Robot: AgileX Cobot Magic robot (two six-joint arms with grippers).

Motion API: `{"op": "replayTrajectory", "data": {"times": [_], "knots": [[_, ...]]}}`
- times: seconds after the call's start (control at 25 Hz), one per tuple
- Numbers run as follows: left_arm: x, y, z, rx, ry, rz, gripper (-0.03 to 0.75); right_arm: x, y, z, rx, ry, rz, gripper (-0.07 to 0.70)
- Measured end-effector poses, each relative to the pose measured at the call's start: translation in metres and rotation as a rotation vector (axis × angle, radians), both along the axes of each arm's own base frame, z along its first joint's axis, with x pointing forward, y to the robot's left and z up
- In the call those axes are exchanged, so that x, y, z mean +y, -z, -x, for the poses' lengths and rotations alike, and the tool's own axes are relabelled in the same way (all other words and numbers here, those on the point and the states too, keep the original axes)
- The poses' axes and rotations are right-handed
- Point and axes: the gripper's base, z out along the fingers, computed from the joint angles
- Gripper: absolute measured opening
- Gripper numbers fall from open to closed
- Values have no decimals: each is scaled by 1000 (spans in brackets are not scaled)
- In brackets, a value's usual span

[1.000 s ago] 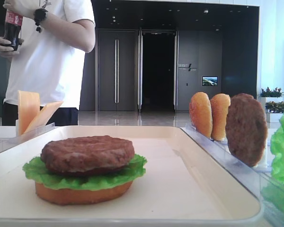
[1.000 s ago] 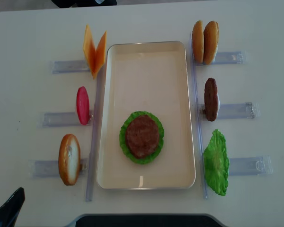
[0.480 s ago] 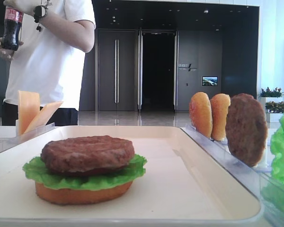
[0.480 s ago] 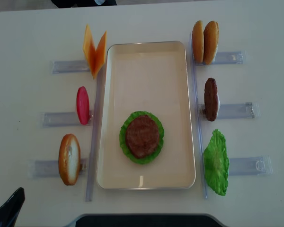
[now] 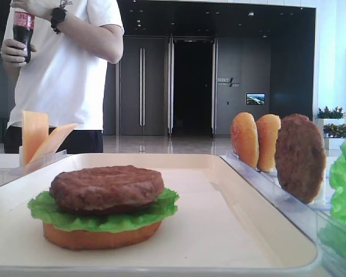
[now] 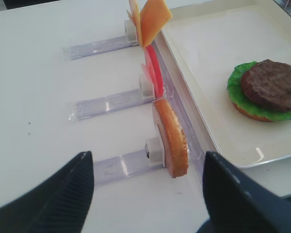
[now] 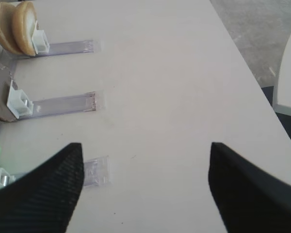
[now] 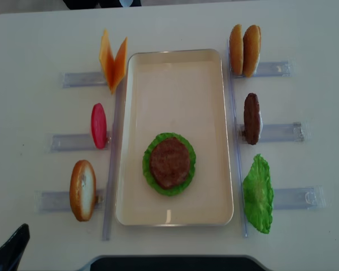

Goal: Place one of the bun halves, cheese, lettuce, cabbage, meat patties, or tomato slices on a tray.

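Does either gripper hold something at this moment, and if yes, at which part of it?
Nothing is held. The right gripper is open over bare table, and the left gripper is open above the bun half in its rack, not touching it.

white table [image 8: 169, 28] carries tray [image 8: 175, 59] and clear racks [image 8: 282, 132].

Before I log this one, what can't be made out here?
- Bottom bun: overhead, hidden under lettuce and patty.
- Left gripper: fingers' bases cut off by the wrist view's bottom edge.
- Person's head: cut off by the front view's top edge.
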Motion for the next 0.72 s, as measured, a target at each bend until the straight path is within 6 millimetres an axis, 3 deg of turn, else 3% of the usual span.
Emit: {"op": "replayTrajectory", "data": {"times": [0.72], "knots": [[0,0,0,0,0,0,535,0,0,0,0,-2,-2,538]]}}
